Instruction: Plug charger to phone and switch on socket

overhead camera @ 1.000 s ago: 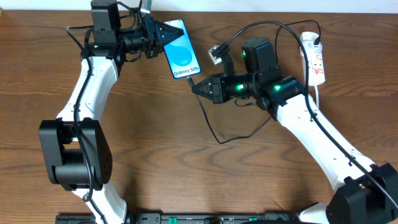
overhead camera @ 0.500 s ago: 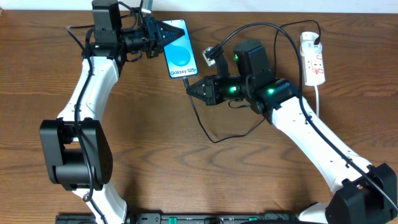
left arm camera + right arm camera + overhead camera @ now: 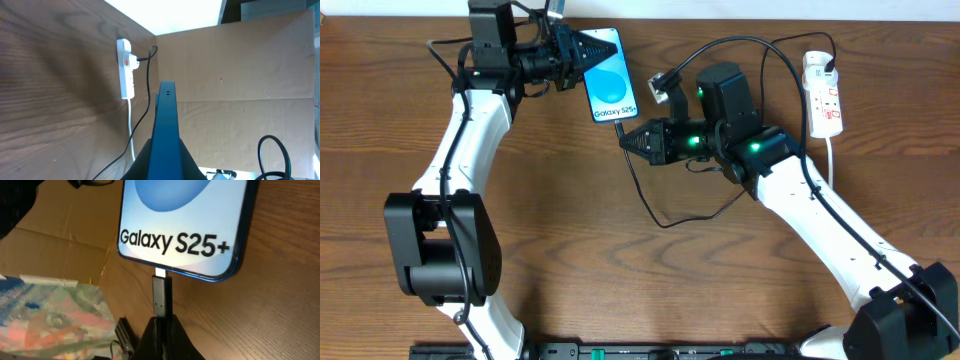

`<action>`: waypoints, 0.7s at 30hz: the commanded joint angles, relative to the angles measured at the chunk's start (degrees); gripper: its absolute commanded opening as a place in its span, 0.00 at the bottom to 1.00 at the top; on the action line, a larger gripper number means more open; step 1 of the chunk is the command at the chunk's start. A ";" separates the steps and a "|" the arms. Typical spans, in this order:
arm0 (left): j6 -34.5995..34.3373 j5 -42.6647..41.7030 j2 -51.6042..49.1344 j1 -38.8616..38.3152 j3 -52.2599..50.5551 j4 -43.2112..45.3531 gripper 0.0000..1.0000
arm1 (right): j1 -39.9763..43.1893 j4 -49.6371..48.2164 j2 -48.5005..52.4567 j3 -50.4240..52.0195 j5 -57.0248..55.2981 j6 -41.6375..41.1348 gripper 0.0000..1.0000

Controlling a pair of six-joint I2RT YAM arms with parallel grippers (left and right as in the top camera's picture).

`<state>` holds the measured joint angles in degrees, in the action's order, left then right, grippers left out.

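Blue phone (image 3: pixel 612 88) clamped edgewise in left hand (image 3: pixel 590 50), charger (image 3: pixel 161 297) tip pinched by right hand (image 3: pixel 627 141), meeting phone's bottom edge

The left end effector (image 3: pixel 588 52) is closed on the phone (image 3: pixel 611 88); the right end effector (image 3: pixel 627 141) is clamped on the charger (image 3: pixel 162 296).

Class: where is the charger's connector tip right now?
In the right wrist view, the connector tip is pinched by the right gripper, at the phone's bottom edge.
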<state>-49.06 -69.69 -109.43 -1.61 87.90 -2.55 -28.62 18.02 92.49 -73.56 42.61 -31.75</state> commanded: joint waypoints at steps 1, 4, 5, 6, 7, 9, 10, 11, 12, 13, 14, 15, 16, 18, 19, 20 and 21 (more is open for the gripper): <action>0.57 -5.31 -0.04 -1.42 1.33 -0.48 0.07 | 1.29 -2.54 -1.07 -0.79 -6.27 -3.08 0.01; 0.57 -5.31 -0.04 -1.44 1.33 -0.48 0.07 | 1.75 -3.28 -1.07 -0.79 -6.27 -4.44 0.01; 0.57 -5.31 -0.04 -1.49 1.33 -0.50 0.07 | 1.79 -3.74 -1.07 -0.79 -6.27 -5.01 0.01; 0.57 -5.29 -0.04 -1.51 1.33 -0.59 0.07 | 1.79 -4.42 -1.07 -0.79 -6.27 -5.70 0.01; 0.61 -5.22 -0.04 -1.60 1.33 -0.90 0.07 | 1.79 -5.07 -1.07 -0.79 -6.27 -6.27 0.01; 1.07 -4.94 -0.04 -1.77 1.33 -1.66 0.07 | 1.79 -6.34 -1.07 -0.79 -6.32 -8.15 0.01; 1.55 -4.76 -0.04 -1.97 1.33 -2.19 0.07 | 1.79 -6.97 -1.07 -0.81 -6.36 -9.05 0.01; 1.97 -4.59 -0.04 -2.03 1.33 -2.71 0.07 | 1.79 -7.37 -1.07 -0.79 -6.75 -9.70 0.01; 2.14 -4.44 -0.04 -2.08 1.33 -3.15 0.07 | 1.79 -7.54 -1.07 -0.79 -7.39 -10.12 0.01; 2.38 -4.42 -0.04 -2.08 1.33 -3.58 0.07 | 1.79 -7.50 -1.07 -0.79 -8.07 -10.75 0.01; 2.58 -4.39 -0.04 -2.08 1.33 -3.93 0.08 | 1.79 -7.48 -1.07 -0.79 -8.44 -11.10 0.01; 2.80 -4.44 -0.04 -2.08 1.33 -4.13 0.07 | 1.79 -7.39 -1.07 -0.79 -8.66 -11.13 0.01; 2.82 -4.44 -0.04 -2.08 1.33 -4.13 0.07 | 1.79 -7.34 -1.07 -0.79 -8.85 -11.13 0.01; 2.97 -4.39 -0.04 -2.08 1.33 -4.11 0.07 | 1.79 -7.41 -1.07 -0.79 -9.11 -11.47 0.01; 2.97 -4.26 -0.04 -2.08 1.33 -4.11 0.07 | 1.79 -7.56 -1.07 -0.79 -9.07 -11.56 0.01; 2.97 -4.22 -0.04 -2.08 1.33 -4.11 0.07 | 1.79 -7.54 -1.07 -0.79 -9.07 -11.56 0.01; 2.97 -4.15 -0.04 -2.08 1.33 -4.11 0.07 | 1.79 -7.52 -1.07 -0.79 -9.07 -11.54 0.01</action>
<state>-47.94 -66.59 -109.47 -1.61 88.75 -5.52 -28.58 13.26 92.49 -72.88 42.72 -42.19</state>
